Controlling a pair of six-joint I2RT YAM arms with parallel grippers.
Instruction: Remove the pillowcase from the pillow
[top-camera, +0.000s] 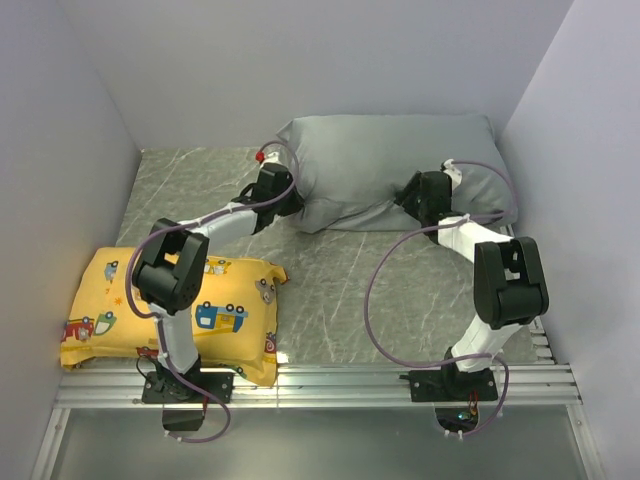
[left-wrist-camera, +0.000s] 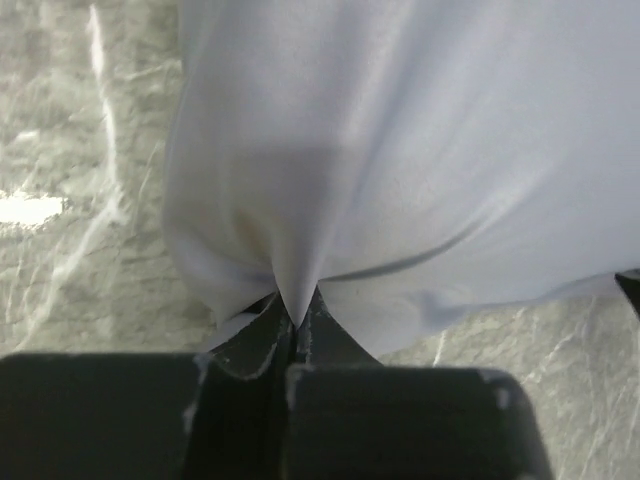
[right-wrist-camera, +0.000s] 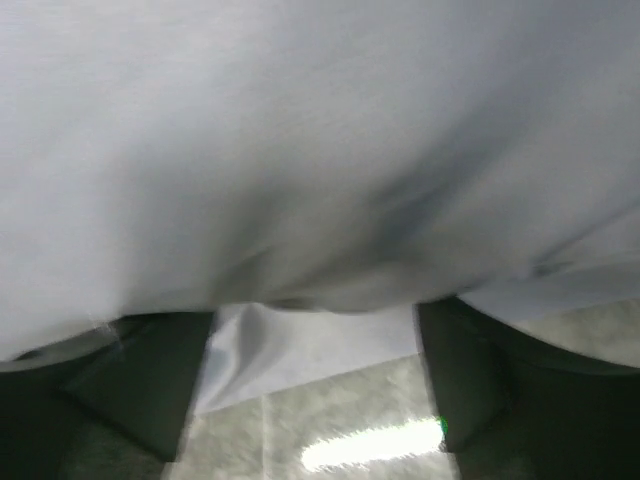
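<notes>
The grey pillowcase (top-camera: 395, 165) lies at the back of the table, plump with the pillow inside; the white pillow itself is hidden. My left gripper (top-camera: 292, 203) is at the case's near-left corner and is shut on a pinch of grey fabric (left-wrist-camera: 300, 230), which bunches into the jaws. My right gripper (top-camera: 408, 196) is at the near edge of the case, right of middle. In the right wrist view its fingers (right-wrist-camera: 150, 385) stand wide apart, with the grey fabric (right-wrist-camera: 320, 150) draped over them and a paler flap (right-wrist-camera: 300, 345) between them.
A yellow cushion (top-camera: 170, 310) printed with cartoon vehicles lies at the front left, under the left arm. Grey walls enclose the marbled table (top-camera: 340, 290) on three sides. A metal rail (top-camera: 320, 385) runs along the near edge.
</notes>
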